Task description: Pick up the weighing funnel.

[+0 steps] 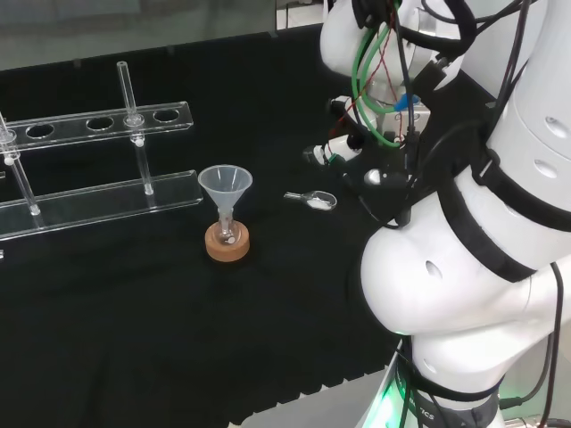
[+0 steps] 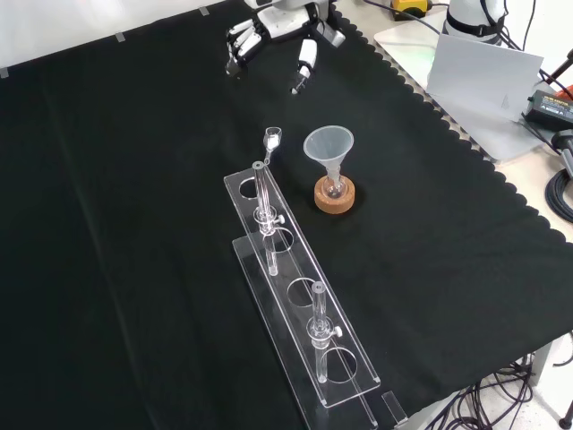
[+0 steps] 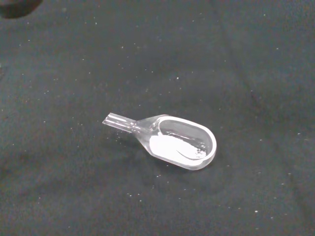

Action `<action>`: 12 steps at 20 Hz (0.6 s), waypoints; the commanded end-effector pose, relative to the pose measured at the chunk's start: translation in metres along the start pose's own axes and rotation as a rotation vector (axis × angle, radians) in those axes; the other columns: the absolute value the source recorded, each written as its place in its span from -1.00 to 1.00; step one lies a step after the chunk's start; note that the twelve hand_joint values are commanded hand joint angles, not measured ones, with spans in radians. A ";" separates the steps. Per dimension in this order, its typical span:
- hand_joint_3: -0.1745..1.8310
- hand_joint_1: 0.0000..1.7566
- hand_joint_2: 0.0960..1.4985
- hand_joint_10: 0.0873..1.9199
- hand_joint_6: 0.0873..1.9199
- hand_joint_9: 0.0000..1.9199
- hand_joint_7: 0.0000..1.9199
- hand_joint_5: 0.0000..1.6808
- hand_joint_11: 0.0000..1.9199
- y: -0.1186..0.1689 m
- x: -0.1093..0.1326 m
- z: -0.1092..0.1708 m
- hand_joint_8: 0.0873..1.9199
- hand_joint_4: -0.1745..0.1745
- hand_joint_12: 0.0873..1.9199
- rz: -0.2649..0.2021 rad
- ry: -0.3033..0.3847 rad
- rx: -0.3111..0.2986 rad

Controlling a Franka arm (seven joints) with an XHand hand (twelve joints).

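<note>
The hand is seen at the top of the front view, above the black cloth. Its fingers are spread and only slightly bent, and nothing is held in them. The weighing funnel is found lying on the cloth, apart from the fingertips and untouched. In the front view it is placed lower than they are, roughly in line with the gap between the two groups of fingers. In the wrist view the weighing funnel is shown flat on the cloth, its bowl facing up, with some white powder held in the bowl and its short stem laid along the cloth.

Farther from the fingers than the weighing funnel, the funnel is seen standing mouth up, its stem set in a small flask on a cork ring. Farther still from the fingers, a clear tube rack is laid out, with two glass tubes standing in it.
</note>
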State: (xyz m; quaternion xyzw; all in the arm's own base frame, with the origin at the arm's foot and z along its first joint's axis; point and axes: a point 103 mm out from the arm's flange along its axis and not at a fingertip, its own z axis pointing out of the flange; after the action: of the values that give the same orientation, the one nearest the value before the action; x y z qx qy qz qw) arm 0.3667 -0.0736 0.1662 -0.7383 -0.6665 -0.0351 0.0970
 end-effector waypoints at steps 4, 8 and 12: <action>-0.56 -0.21 -0.18 -0.40 -1.00 -0.47 -0.30 -0.28 -1.00 0.008 0.023 0.034 -0.52 -0.09 0.54 -0.032 -0.022 -0.012; -0.55 -0.17 -0.18 -0.41 -1.00 -0.44 -0.27 -0.26 -1.00 0.012 0.026 0.042 -0.53 -0.08 0.57 -0.039 -0.042 -0.017; -0.54 -0.13 -0.18 -0.43 -1.00 -0.42 -0.26 -0.25 -1.00 0.013 0.026 0.049 -0.54 -0.08 0.59 -0.026 -0.056 -0.032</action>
State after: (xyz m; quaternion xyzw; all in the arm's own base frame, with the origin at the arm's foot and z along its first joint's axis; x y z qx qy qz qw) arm 0.3770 -0.0462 0.1299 -0.7294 -0.6792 -0.0287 0.0766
